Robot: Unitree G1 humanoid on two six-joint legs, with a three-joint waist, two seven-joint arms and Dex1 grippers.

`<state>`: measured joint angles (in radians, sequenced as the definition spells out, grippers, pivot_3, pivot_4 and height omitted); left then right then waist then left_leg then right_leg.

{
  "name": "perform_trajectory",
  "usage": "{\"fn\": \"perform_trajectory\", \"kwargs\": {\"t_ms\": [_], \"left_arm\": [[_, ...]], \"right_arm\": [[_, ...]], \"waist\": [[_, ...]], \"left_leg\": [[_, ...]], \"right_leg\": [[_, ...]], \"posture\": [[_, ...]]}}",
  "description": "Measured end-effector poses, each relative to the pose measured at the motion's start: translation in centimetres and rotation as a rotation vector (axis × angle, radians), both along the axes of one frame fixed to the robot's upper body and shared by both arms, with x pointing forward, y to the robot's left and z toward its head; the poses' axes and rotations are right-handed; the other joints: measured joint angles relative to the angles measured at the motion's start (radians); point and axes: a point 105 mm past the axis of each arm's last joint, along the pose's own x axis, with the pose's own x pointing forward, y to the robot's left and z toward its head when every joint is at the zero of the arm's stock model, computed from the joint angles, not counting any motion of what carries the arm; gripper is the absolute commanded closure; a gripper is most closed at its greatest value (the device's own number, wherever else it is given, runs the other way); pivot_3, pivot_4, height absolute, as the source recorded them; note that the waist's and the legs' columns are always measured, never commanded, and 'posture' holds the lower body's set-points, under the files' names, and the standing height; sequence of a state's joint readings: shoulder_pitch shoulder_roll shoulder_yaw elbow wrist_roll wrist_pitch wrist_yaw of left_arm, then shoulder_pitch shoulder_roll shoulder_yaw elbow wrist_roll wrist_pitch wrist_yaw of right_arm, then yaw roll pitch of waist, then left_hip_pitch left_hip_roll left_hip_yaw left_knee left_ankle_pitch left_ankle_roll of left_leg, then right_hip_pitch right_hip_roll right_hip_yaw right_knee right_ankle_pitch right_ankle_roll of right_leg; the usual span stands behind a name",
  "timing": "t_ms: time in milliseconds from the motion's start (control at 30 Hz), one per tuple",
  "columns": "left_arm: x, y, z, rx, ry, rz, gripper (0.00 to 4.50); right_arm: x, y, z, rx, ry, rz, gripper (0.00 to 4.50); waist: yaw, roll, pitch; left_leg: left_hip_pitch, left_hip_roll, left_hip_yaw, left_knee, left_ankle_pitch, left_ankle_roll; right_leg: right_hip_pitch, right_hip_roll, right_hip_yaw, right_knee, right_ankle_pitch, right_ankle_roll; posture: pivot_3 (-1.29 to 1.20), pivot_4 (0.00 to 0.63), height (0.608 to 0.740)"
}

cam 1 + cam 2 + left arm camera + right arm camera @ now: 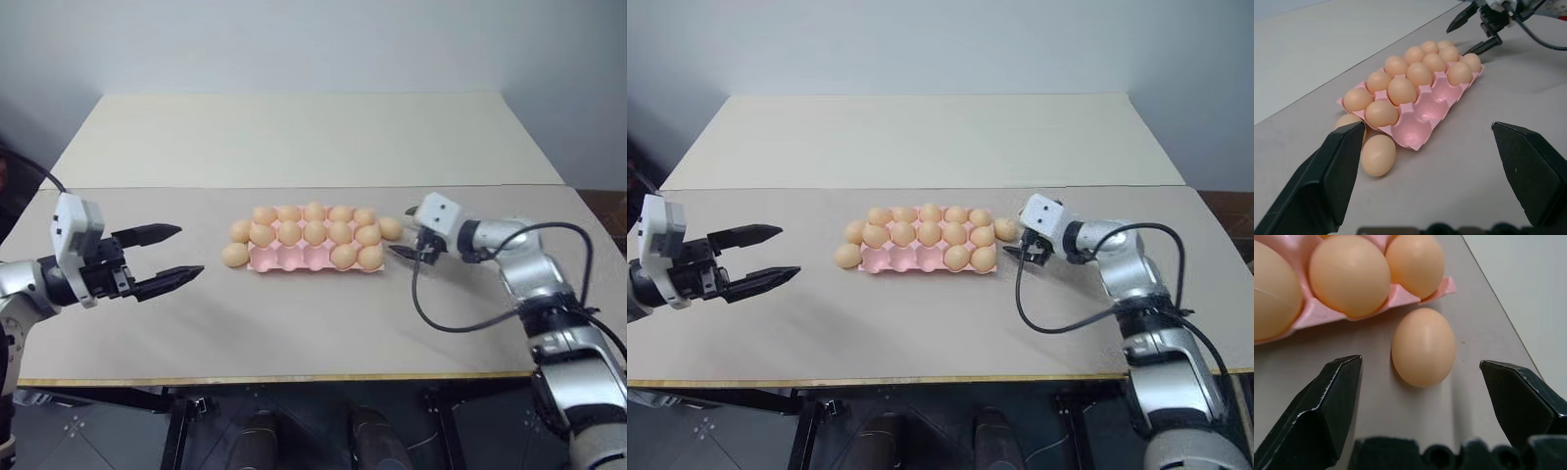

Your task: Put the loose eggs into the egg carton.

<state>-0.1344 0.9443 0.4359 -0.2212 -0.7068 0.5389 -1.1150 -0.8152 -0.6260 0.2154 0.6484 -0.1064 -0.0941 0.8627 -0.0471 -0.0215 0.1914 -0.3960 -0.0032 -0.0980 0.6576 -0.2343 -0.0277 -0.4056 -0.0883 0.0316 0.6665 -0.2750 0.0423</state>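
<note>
The pale pink egg carton (294,258) lies mid-table with its back and middle rows full and two eggs at the right of the front row; three front cups (1415,136) are bare. One loose egg (391,228) rests on the table at the carton's right end, and my right gripper (401,236) is open, its fingers flanking that egg (1423,346) without touching it. Two more loose eggs (234,255) (240,231) lie at the carton's left end. My left gripper (190,251) hangs open and empty, left of them above the table.
The beige table (294,333) is two panels with a seam behind the carton; its front edge runs close to me. A black cable (431,313) loops from my right wrist over the table surface.
</note>
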Motion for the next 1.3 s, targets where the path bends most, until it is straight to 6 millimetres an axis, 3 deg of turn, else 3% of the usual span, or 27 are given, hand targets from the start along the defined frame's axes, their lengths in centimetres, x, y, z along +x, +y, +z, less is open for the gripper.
{"fn": "perform_trajectory", "kwargs": {"t_ms": [233, 333, 500, 567, 767, 900, 1000, 1067, 1200, 1300], "left_arm": [[-0.2, 0.1, -0.1, 0.003, 0.003, 0.004, 0.0], [-0.3, 0.0, 0.0, 0.008, -0.003, 0.005, 0.0], [-0.5, -0.1, -0.1, 0.015, -0.003, 0.003, 0.0], [-0.6, -0.2, -0.1, 0.018, -0.005, -0.001, 0.0], [-0.5, -0.2, 0.0, 0.017, -0.009, 0.002, 0.0], [-0.3, -0.3, 0.3, 0.014, -0.018, -0.001, 0.0], [-0.2, -0.3, 0.3, 0.011, -0.015, -0.005, 0.0], [0.0, -0.5, 0.4, 0.008, -0.017, -0.012, 0.0], [0.2, -0.7, 0.3, 0.006, -0.011, -0.028, 0.0], [0.3, -0.7, 0.4, 0.008, -0.008, -0.033, 0.0]], "right_arm": [[2.1, 1.1, -0.3, -0.02, -0.046, -0.03, 0.03], [2.4, 1.5, -0.4, -0.004, -0.035, -0.03, 0.64], [2.1, 1.4, -0.8, 0.002, -0.007, -0.005, 2.35], [2.0, 1.1, -1.0, 0.007, -0.001, -0.007, 2.72], [1.9, -0.8, -0.6, 0.003, -0.026, -0.079, 2.87], [2.0, -2.1, 3.2, 0.027, -0.136, -0.147, 2.87], [1.0, -0.1, 6.2, 0.087, -0.203, -0.109, 2.87], [-0.1, 2.5, 7.4, 0.132, -0.215, -0.051, 2.87], [-2.8, 8.2, 7.6, 0.192, -0.175, 0.11, 2.87], [-3.9, 10.9, 6.9, 0.198, -0.126, 0.171, 2.87]], "waist": [[-0.007, 0.0, 0.0], [-0.012, 0.0, 0.0], [-0.013, 0.0, 0.0], [-0.013, 0.0, 0.0], [-0.012, 0.0, 0.0], [-0.013, 0.0, 0.0], [-0.022, 0.0, 0.0], [-0.023, 0.0, 0.0], [-0.021, 0.0, 0.0], [-0.019, 0.0, 0.0]], "left_leg": [[0.001, 0.0, 0.0, 0.0, 0.001, -0.002], [0.001, 0.0, 0.0, 0.0, 0.001, -0.002], [0.001, 0.0, 0.0, 0.0, 0.001, -0.002], [0.001, 0.0, 0.0, 0.0, 0.001, -0.002], [0.001, 0.0, 0.0, 0.0, 0.001, -0.002], [0.001, 0.0, 0.001, 0.0, 0.001, -0.002], [0.002, 0.001, 0.001, 0.0, 0.001, -0.002], [0.002, 0.001, 0.001, 0.0, 0.001, -0.002], [0.003, 0.001, 0.001, 0.0, 0.001, -0.002], [0.002, 0.001, 0.001, 0.0, 0.001, -0.002]], "right_leg": [[0.0, 0.001, 0.001, 0.001, 0.001, 0.0], [0.0, 0.0, 0.001, 0.001, 0.001, 0.0], [0.0, 0.0, 0.001, 0.001, 0.001, 0.0], [0.0, 0.0, 0.001, 0.001, 0.001, 0.0], [0.0, 0.0, 0.002, 0.001, 0.001, 0.0], [0.0, 0.001, 0.002, 0.001, 0.001, 0.0], [-0.001, 0.002, 0.003, 0.003, 0.001, 0.0], [-0.001, 0.002, 0.003, 0.004, 0.001, 0.0], [-0.001, 0.002, 0.004, 0.005, 0.001, 0.0], [-0.001, 0.002, 0.004, 0.004, 0.001, 0.0]], "posture": [[0.0, 0.15, 0.74], [0.0, 0.15, 0.74], [0.0, 0.15, 0.74], [0.0, 0.15, 0.74], [0.0, 0.15, 0.74], [0.0, 0.15, 0.74], [0.0, 0.15, 0.74], [0.0, 0.15, 0.74], [0.0, 0.15, 0.74], [0.0, 0.15, 0.74]]}}
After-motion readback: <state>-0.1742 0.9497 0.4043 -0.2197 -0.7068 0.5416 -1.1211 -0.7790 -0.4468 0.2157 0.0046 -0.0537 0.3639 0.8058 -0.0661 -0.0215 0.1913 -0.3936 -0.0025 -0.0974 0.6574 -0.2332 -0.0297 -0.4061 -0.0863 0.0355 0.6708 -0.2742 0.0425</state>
